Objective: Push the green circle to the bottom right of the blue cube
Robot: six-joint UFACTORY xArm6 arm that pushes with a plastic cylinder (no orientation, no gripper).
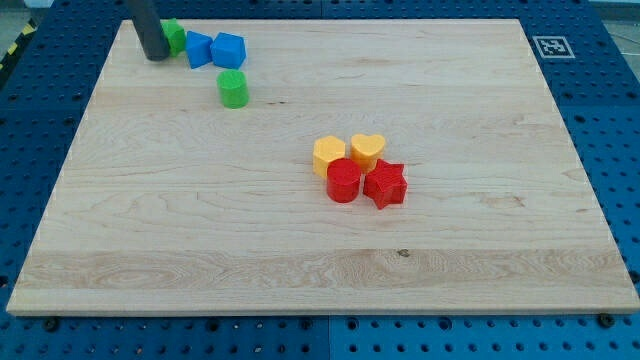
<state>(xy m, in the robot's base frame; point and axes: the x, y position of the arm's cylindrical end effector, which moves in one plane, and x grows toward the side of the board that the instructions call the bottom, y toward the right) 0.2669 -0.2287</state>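
The tabletop [300, 230] is carrying two clusters, well apart. Mid-board, a yellow pair [348, 153] and a red pair [366, 183] are sitting bunched together. At the view's top left, my tip [156, 56] is resting just left of a green block [174, 37], with two blue blocks [214, 49] beside it. The green circle [233, 89] is sitting just below the blue cube [229, 49]. It's looking light, rigid and slippery (no jaws here, nothing held), so I'm planning to nudge its left side.

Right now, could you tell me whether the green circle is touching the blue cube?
Apart. The camera view shows a strip of bare wood between the green circle and the blue cube above it.
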